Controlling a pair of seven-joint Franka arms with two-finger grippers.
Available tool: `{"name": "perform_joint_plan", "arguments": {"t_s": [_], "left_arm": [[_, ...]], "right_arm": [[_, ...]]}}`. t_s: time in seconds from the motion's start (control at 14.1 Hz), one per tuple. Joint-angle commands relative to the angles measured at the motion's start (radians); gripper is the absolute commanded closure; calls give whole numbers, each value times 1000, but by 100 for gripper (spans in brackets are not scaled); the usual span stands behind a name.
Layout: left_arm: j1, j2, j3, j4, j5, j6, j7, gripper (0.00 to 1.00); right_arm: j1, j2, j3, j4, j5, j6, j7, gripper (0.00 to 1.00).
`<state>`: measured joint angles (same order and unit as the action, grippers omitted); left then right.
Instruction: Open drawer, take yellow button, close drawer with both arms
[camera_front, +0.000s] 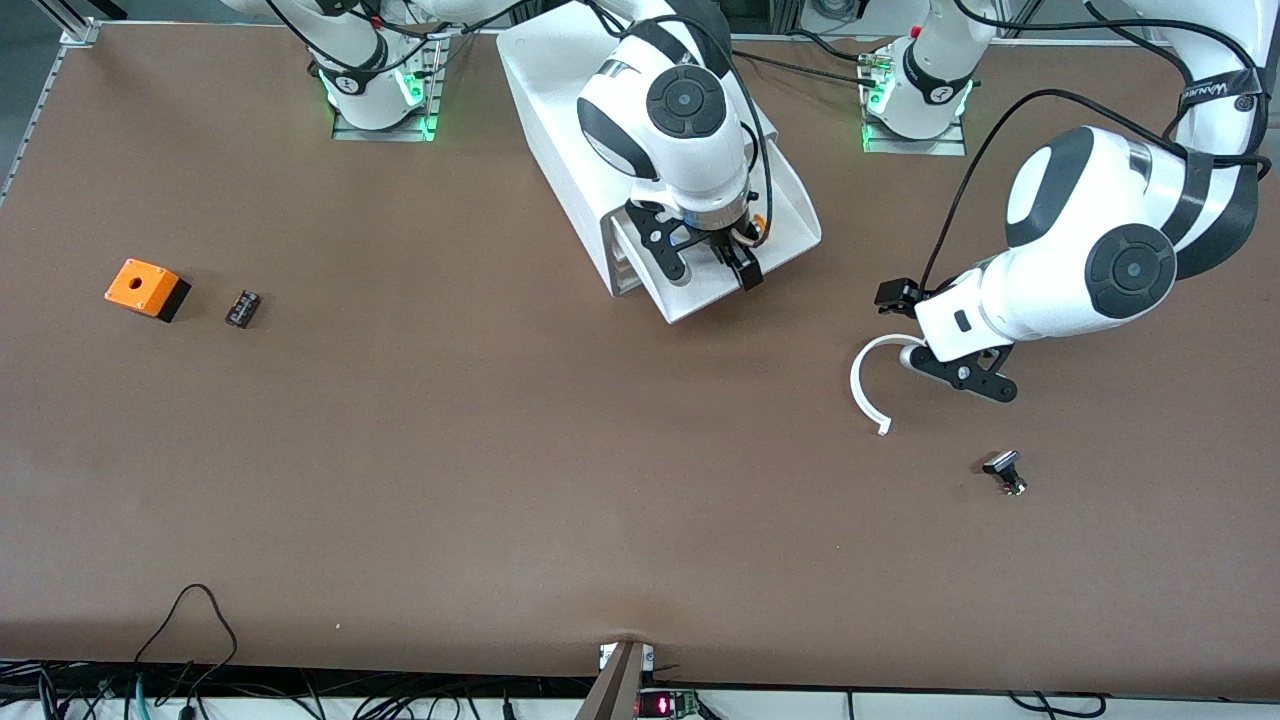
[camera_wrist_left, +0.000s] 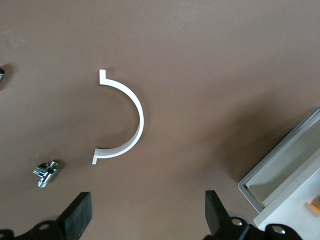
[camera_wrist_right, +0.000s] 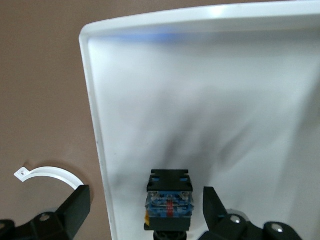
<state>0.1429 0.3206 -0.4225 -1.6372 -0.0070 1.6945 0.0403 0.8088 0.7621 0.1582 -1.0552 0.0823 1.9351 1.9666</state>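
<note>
The white cabinet (camera_front: 556, 120) stands between the arms' bases with its drawer (camera_front: 700, 300) pulled out. The button (camera_wrist_right: 169, 202) lies in the drawer (camera_wrist_right: 210, 100), showing a black body, a blue contact block and a sliver of yellow-orange cap; the cap also shows in the front view (camera_front: 759, 222) and in the left wrist view (camera_wrist_left: 315, 207). My right gripper (camera_front: 710, 265) is open just over the drawer, and in the right wrist view (camera_wrist_right: 146, 202) its fingers stand on either side of the button without touching it. My left gripper (camera_front: 950, 365) is open and empty over bare table, as its own view (camera_wrist_left: 147, 215) shows.
A white curved strip (camera_front: 866, 385) lies on the table beside the left gripper. A silver-stemmed black-capped piece (camera_front: 1005, 471) lies nearer the front camera. An orange box with a hole (camera_front: 146, 288) and a small black part (camera_front: 243, 308) lie toward the right arm's end.
</note>
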Motion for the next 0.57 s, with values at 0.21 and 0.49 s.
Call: {"name": "perform_joint_plan", "arguments": {"t_s": [0.21,0.49], "left_arm": [[0,23,1,48,29,-62,-86,1],[1,25,4,47,29,-72,-132,1]], "right_arm": [[44,16,1,40,16,-25,31,1],[59,16,1,37,10,-36,-3,94]]}}
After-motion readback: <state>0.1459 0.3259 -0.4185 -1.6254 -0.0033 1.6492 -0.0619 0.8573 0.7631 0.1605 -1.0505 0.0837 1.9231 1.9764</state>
